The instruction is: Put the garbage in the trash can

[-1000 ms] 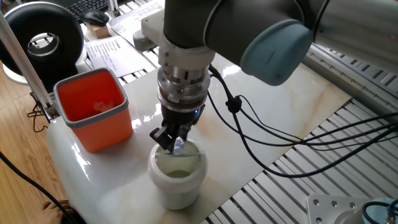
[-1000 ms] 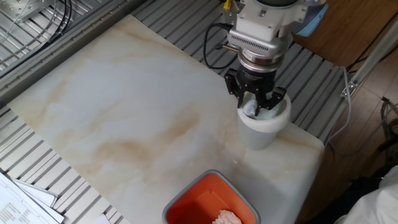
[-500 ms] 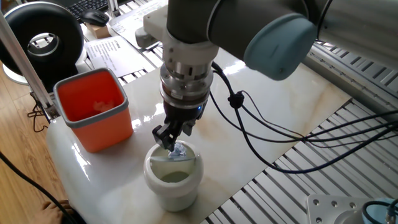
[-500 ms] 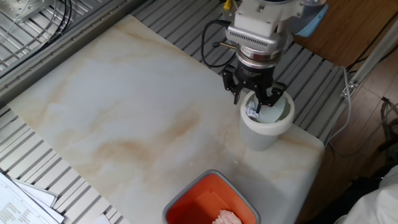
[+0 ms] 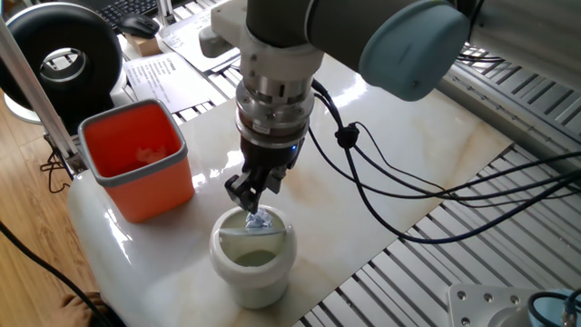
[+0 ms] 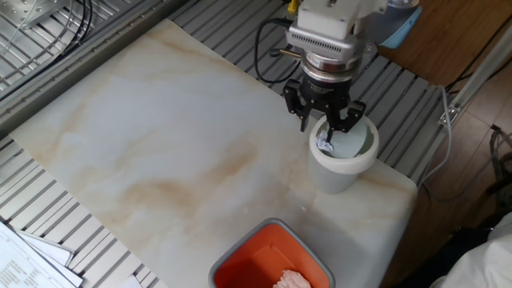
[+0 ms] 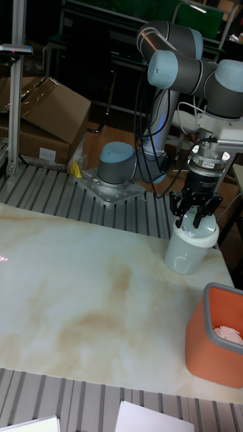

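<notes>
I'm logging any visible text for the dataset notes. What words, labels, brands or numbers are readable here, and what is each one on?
None can be read.
Printed sheets behind the orange bin: lines of text, too small and blurred.
Round black device: a pale emblem, not legible.
Label on the cardboard box: too small.
Trash can: no markings visible. Gripper: small markings, not legible.

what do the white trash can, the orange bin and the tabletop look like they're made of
Trash can: likely smooth matte plastic, uniform white.
Orange bin: probably plastic, slightly glossy walls, grey rim.
Tabletop: polished marble-look slab, beige veining and reflections; real stone or laminate, unclear.
</notes>
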Controlling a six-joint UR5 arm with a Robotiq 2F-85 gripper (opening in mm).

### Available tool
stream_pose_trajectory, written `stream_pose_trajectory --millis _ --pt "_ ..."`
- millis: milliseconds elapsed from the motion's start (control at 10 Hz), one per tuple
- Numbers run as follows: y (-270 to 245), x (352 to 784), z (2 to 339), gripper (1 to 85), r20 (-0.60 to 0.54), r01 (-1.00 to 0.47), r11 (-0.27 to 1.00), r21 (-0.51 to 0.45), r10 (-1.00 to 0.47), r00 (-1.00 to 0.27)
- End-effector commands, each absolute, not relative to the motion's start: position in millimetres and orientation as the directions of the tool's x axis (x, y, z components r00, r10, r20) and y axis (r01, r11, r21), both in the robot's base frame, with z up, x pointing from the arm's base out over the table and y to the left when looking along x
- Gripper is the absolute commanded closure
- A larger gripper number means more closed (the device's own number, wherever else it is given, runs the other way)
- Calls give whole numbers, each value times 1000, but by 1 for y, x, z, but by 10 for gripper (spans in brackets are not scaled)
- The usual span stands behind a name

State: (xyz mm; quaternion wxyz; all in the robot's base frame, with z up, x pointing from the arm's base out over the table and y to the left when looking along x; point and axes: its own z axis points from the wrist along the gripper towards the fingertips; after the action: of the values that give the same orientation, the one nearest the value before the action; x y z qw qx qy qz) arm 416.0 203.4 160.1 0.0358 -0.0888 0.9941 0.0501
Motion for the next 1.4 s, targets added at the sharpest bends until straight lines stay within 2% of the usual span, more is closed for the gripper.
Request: stream_pose_trajectory --millis 0,200,700,1300 --pt "201 424 148 367 -84 -200 976 88 -193 -978" --pt "195 426 136 367 -91 -221 973 60 -215 -972" --pt "192 423 122 363 -103 -263 963 64 -255 -961" --pt "189 411 170 363 -86 -267 960 85 -260 -962"
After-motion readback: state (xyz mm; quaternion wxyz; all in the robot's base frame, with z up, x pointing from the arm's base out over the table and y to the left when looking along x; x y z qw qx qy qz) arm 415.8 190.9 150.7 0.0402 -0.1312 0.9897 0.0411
